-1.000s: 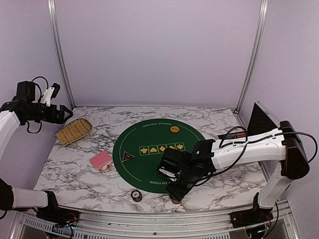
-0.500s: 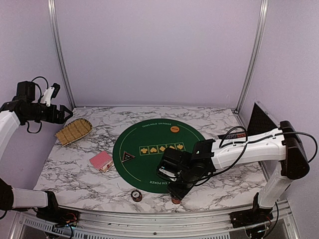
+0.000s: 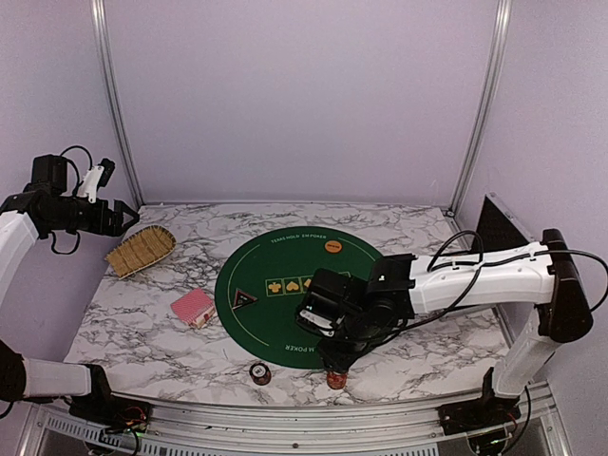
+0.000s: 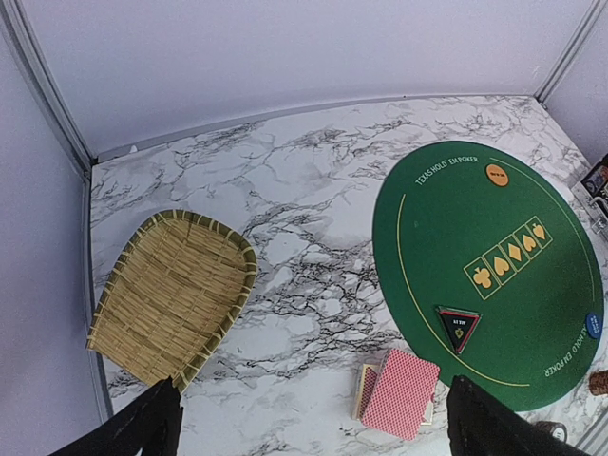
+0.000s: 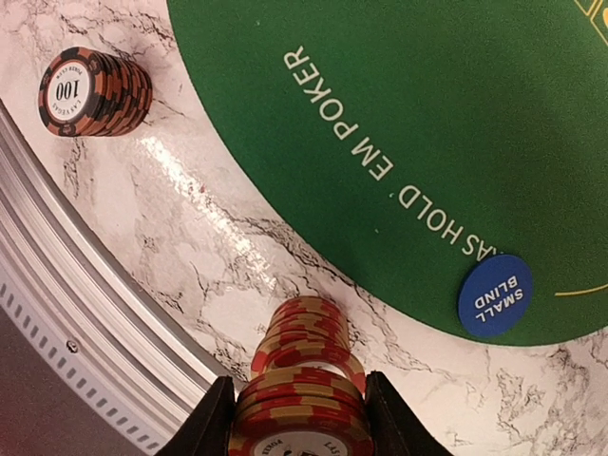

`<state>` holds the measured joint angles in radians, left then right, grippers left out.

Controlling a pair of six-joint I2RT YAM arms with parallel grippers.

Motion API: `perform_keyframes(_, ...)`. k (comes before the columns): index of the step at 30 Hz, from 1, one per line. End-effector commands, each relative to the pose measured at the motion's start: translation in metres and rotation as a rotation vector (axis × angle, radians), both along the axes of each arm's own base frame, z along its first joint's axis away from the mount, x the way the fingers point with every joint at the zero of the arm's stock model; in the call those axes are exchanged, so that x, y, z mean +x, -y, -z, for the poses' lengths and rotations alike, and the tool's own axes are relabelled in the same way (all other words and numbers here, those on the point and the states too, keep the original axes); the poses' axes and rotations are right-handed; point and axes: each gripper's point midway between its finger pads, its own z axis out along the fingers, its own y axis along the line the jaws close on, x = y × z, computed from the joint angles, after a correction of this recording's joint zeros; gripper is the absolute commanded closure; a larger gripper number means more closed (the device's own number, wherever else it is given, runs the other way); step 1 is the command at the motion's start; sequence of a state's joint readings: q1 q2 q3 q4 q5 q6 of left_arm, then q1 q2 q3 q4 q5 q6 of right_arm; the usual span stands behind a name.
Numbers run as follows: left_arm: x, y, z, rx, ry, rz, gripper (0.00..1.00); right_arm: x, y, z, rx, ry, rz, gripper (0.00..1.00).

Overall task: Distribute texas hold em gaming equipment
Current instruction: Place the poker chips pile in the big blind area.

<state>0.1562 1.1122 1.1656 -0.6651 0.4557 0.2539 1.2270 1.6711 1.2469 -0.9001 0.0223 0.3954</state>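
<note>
Poker chips are the item in hand.

Top view: the right gripper (image 3: 332, 361) points down at the near edge of the green mat (image 3: 252, 271). It is directly above a red-orange stack (image 3: 334, 380) standing on the marble table (image 3: 142, 332). A dark stack (image 3: 259, 372) stands apart to its left. The card deck (image 3: 193, 308) lies on the marble just left of the mat. The triangular marker (image 3: 244, 299) is on the mat's left part and an orange chip (image 3: 332, 247) sits near its far edge. The left gripper (image 3: 119, 217) hangs high at the far left, beyond the woven basket (image 3: 141, 250).

Left wrist view: the left gripper (image 4: 312, 394) has its fingers wide apart with nothing between them — released. Below it lie the basket, deck and marker.

Right wrist view: the right gripper is clenched on a short pile of held chips (image 5: 296, 410), with both fingers (image 5: 214, 423) against the rim. The red-orange stack sits beneath on the marble, just off the mat. The Small Blind button (image 5: 494, 294) lies at the mat's near rim.

Judgement: a portion of chips is being carried to a player position. The pile is gripped by its rims only, so the wrist should be level — a tilt could shed the lower chips. Rise clear of the stack below before moving sideways. Set the pile flat before opening, away from the button.
</note>
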Motion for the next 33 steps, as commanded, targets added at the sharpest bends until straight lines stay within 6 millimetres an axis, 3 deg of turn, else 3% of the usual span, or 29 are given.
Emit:
perform_keyframes(1,-0.003,0.002,-0.010,-0.002,0.015,0.013,0.01,0.003,-0.010,-0.026,0.040,0.029,-0.005,0.69)
perform_keyframes(5,-0.004,0.002,-0.011,-0.003,0.016,0.014,0.01,0.022,-0.014,-0.041,0.038,0.087,0.005,0.69)
perform_keyframes(8,-0.004,0.002,-0.010,-0.009,0.012,0.015,0.01,0.050,-0.015,-0.048,0.039,0.126,0.038,0.71)
perform_keyframes(15,-0.005,0.003,-0.008,-0.008,0.011,0.016,0.01,0.145,-0.026,-0.072,0.115,0.241,0.170,0.76)
perform_keyframes(19,-0.005,0.003,-0.007,-0.010,0.007,0.019,0.01,0.202,-0.031,-0.074,0.149,0.289,0.244,0.79)
perform_keyframes(26,-0.003,0.005,-0.006,-0.021,0.002,0.033,0.01,0.298,-0.024,-0.040,0.137,0.314,0.350,0.83)
perform_keyframes(29,-0.002,0.005,-0.005,-0.022,-0.001,0.033,0.01,0.326,-0.023,-0.015,0.116,0.306,0.379,0.84)
perform_keyframes(33,-0.001,0.007,-0.005,-0.030,-0.005,0.044,0.01,0.352,-0.025,0.000,0.126,0.321,0.403,0.83)
